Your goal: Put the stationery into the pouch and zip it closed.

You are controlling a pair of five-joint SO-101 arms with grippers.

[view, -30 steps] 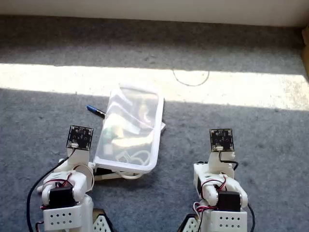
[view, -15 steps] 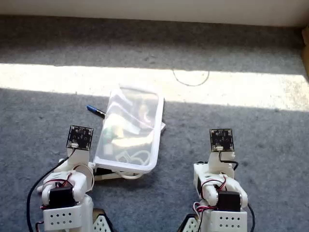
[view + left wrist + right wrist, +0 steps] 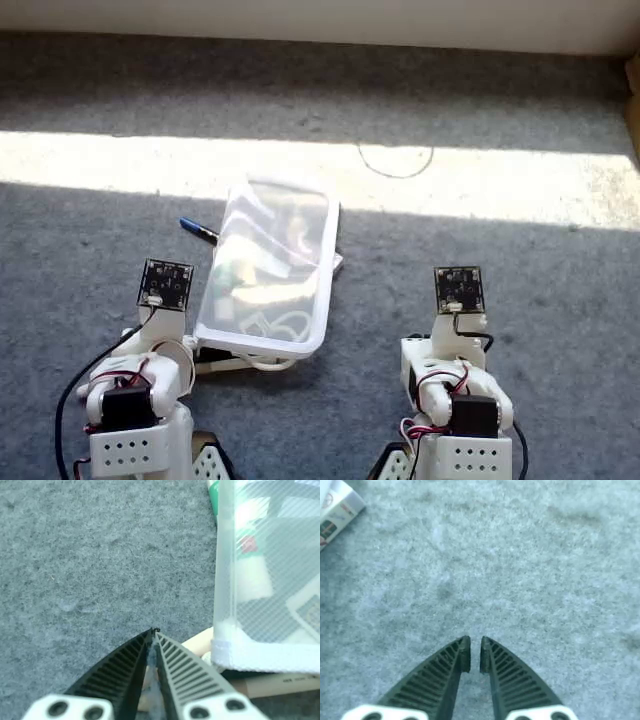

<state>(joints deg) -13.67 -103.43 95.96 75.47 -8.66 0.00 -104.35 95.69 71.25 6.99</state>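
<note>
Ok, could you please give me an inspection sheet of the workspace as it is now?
Surface: grey carpet, a sunlit band across it.
Job's things: mesh pouch lying flat, items under it; pen sticks out at its edge; wooden stick under its corner; small box by its other edge.
Clutter: thin wire loop.
Grippers: left tool shut, empty; right tool near shut, empty.
Cables: black cable looping at the near edge.
Surroundings: pale strip along far edge.
</note>
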